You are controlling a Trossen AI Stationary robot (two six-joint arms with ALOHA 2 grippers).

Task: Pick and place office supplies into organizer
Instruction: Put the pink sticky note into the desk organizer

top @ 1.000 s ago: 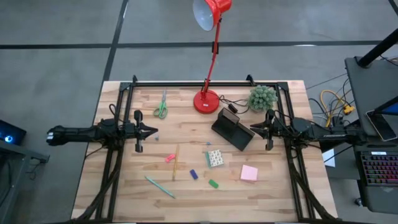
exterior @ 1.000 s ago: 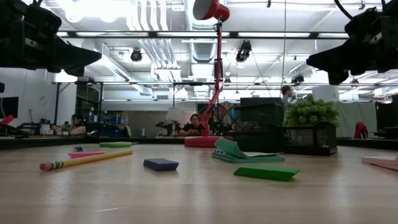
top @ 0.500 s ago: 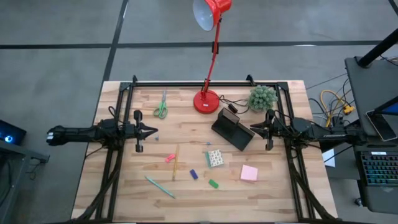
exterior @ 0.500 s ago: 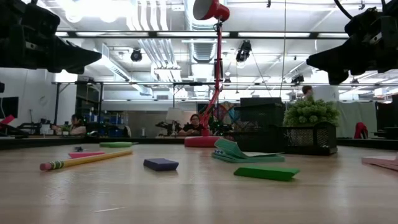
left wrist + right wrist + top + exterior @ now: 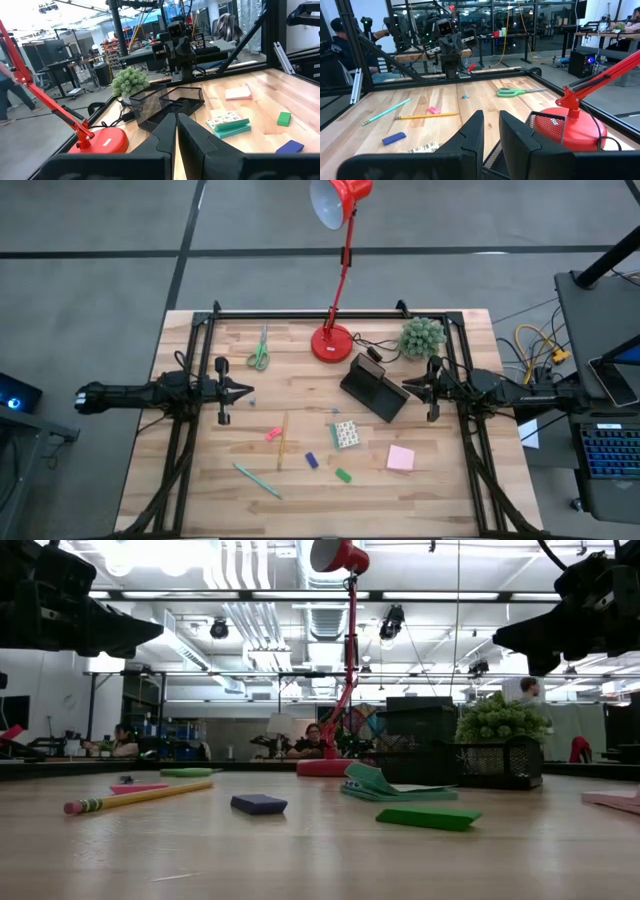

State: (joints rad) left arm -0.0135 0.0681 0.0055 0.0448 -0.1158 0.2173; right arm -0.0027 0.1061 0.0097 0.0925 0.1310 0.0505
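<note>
The left tool (image 5: 243, 391) hangs above the bench (image 5: 200, 480) at the left middle of the high view, its fingers pressed together on nothing; the right tool (image 5: 408, 388) hangs at the right middle with a narrow gap between its fingers, also holding nothing, its tip just beside the organizer (image 5: 374, 388). Nearest the bottom of that view lie the teal pen (image 5: 257, 479) at lower left, the green piece (image 5: 343, 475) and the blue piece (image 5: 312, 460) at lower centre, and the pink sticky-note pad (image 5: 401, 458) at lower right. Above them are the yellow pencil (image 5: 282, 440), the pink piece (image 5: 273, 434) and the pale patterned block (image 5: 346, 434). The black organizer sits right of centre. Farther up, the green-handled scissors (image 5: 260, 350) lie upper left, with the red lamp base (image 5: 331, 342) and green plant (image 5: 422, 337) toward the top.
</note>
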